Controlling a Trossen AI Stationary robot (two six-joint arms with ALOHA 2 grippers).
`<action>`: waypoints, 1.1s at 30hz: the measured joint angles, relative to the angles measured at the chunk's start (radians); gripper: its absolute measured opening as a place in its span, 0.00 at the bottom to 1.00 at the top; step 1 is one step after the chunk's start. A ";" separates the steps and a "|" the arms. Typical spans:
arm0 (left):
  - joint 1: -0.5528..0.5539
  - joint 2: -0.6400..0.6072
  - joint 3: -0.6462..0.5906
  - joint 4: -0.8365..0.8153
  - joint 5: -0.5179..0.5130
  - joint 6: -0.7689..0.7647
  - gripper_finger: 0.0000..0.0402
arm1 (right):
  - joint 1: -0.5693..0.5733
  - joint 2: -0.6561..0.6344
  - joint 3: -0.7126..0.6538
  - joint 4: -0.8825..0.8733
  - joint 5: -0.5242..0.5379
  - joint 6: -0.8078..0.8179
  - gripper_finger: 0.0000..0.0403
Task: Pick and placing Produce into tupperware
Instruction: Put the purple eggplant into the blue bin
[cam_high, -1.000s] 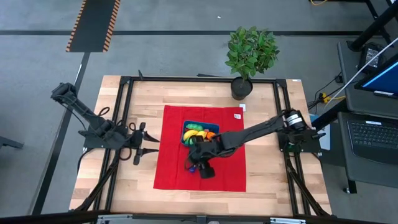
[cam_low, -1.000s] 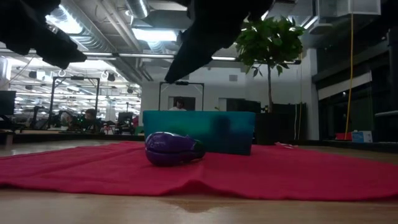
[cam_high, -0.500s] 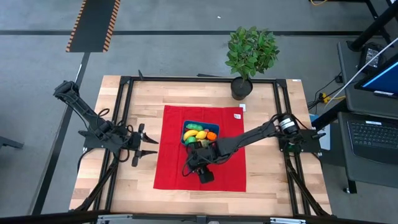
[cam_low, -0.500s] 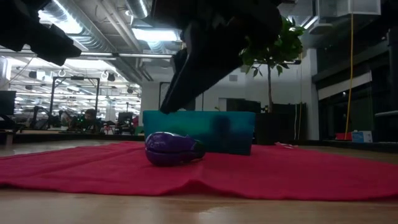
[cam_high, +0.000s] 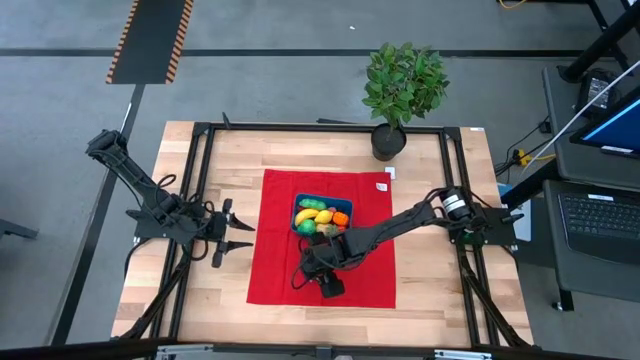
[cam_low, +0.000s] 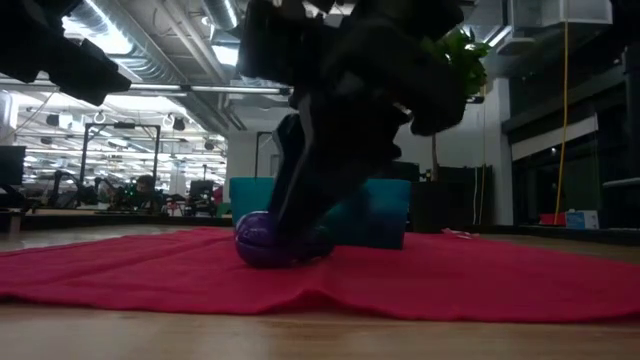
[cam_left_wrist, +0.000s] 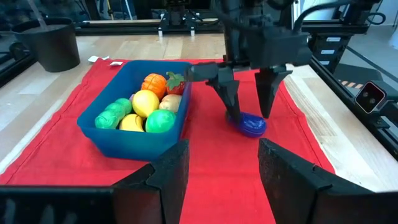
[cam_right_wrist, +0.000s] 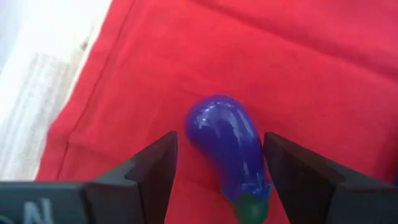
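reaching down over the red cloth (cam_high: 360, 283), my right gripper (cam_left_wrist: 249, 111) points at the table with fingers spread wide either side of the purple eggplant (cam_right_wrist: 229, 140) — nothing gripped. eggplant lies just beside the tupperware (cam_left_wrist: 118, 138). my left gripper (cam_high: 232, 236) waits open, well apart.

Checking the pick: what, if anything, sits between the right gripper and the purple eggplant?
Nothing visible. The right gripper is open, its fingers either side of the eggplant lying on the red cloth.
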 joint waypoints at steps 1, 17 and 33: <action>0.000 0.000 0.000 0.000 0.000 0.000 0.44 | 0.000 0.005 0.000 -0.001 0.000 0.000 0.59; 0.000 0.000 0.000 0.000 0.001 0.000 0.44 | -0.001 0.023 -0.001 -0.002 0.008 -0.003 0.59; 0.000 0.000 0.000 0.000 0.001 0.000 0.44 | -0.001 0.029 -0.002 0.003 0.046 -0.026 0.56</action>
